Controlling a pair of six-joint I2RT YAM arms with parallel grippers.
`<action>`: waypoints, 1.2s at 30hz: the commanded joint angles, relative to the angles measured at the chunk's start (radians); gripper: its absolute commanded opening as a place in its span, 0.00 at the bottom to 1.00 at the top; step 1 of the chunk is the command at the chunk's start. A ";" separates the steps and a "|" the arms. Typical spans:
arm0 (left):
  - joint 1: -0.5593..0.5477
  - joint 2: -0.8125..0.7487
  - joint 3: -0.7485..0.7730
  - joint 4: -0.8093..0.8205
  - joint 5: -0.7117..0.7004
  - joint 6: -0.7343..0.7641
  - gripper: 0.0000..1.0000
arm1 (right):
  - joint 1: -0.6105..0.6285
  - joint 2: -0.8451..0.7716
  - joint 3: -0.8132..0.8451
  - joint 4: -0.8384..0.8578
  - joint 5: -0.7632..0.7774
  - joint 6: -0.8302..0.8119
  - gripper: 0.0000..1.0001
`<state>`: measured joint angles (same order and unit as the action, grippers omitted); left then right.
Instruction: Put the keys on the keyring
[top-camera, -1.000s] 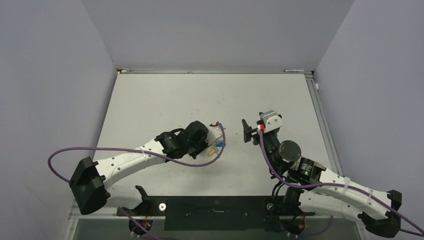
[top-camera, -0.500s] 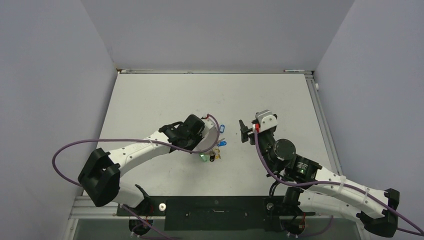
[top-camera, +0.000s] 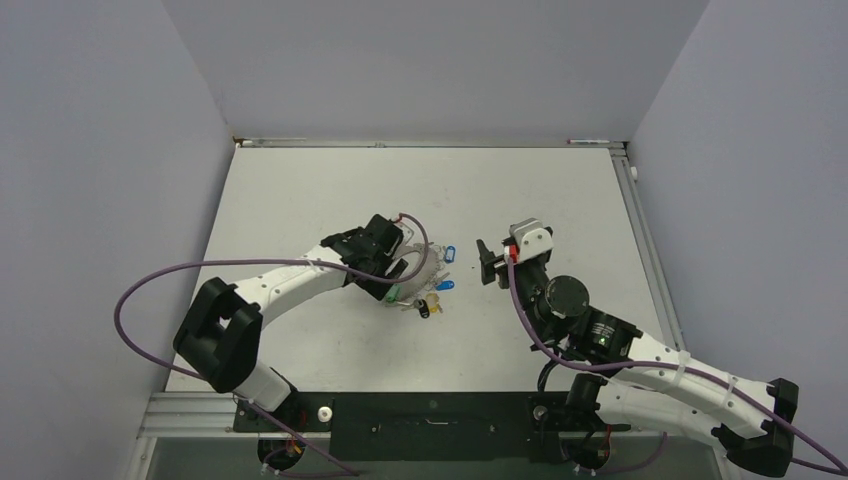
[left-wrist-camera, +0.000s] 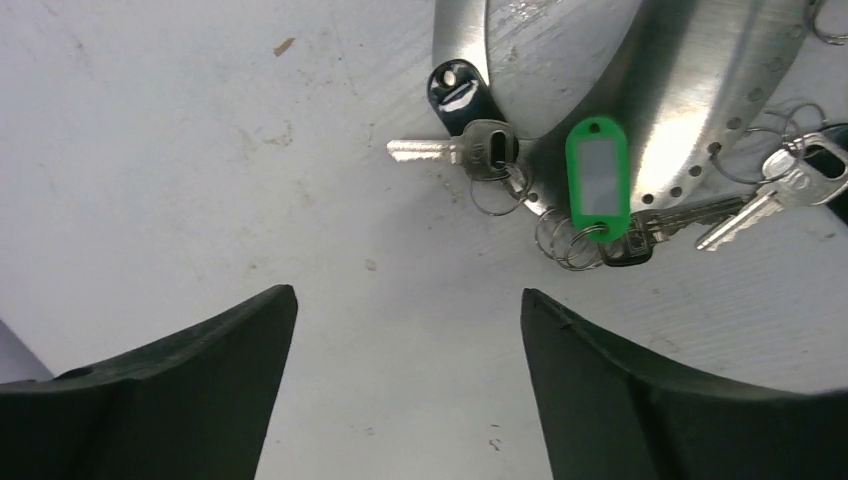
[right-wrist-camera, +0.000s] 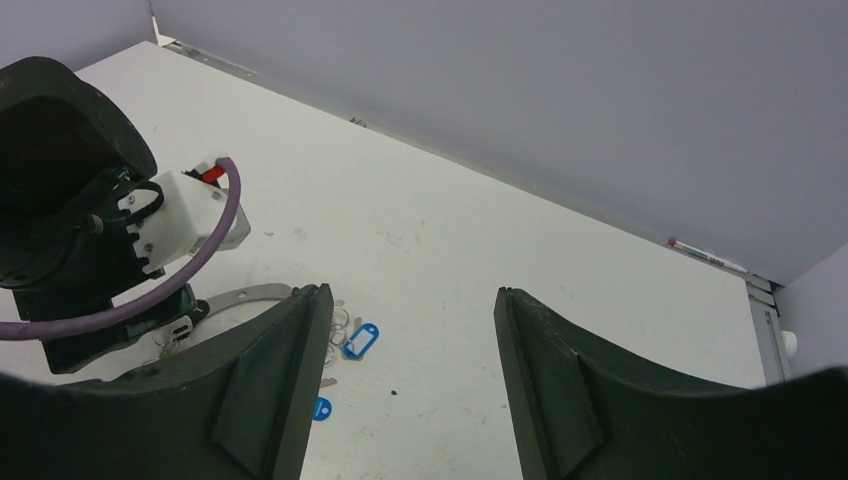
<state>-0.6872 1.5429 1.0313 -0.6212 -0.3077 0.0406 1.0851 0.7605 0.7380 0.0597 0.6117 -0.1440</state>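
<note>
The keyring (left-wrist-camera: 680, 90) is a curved silver metal band with a row of holes, lying flat on the table. Several keys hang from it on small wire rings: a silver key (left-wrist-camera: 450, 150) by a black tag, a green tag (left-wrist-camera: 597, 180), and another key (left-wrist-camera: 765, 200) to the right. My left gripper (left-wrist-camera: 405, 300) is open just short of them with only bare table between its fingers. In the top view the keyring (top-camera: 425, 268) and keys (top-camera: 428, 303) lie beside the left gripper (top-camera: 388, 272). My right gripper (top-camera: 488, 262) hovers open to their right, empty; blue tags (right-wrist-camera: 362, 338) show past its left finger.
Grey walls enclose the white table (top-camera: 300, 200) on three sides. The left arm's wrist and purple cable (right-wrist-camera: 120, 230) fill the left of the right wrist view, close to the right gripper. A small blue round tag (right-wrist-camera: 320, 408) lies near the keys.
My left gripper has gone from shut to open and let the keyring down onto the table. The left arm swung toward the far left. The right arm crept slightly left.
</note>
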 joint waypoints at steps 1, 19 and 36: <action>0.006 -0.070 0.012 0.001 -0.130 0.004 0.86 | -0.009 0.013 0.003 0.025 -0.013 0.011 0.62; 0.049 -0.848 -0.366 0.565 -0.282 0.047 0.96 | -0.033 0.117 -0.028 0.166 0.018 0.180 0.77; 0.046 -1.170 -0.516 0.745 -0.362 0.163 0.96 | -0.036 0.096 -0.113 0.163 0.315 0.234 0.79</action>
<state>-0.6415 0.3706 0.4934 0.0937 -0.6693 0.2012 1.0531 0.9039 0.6392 0.1570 0.8867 0.0937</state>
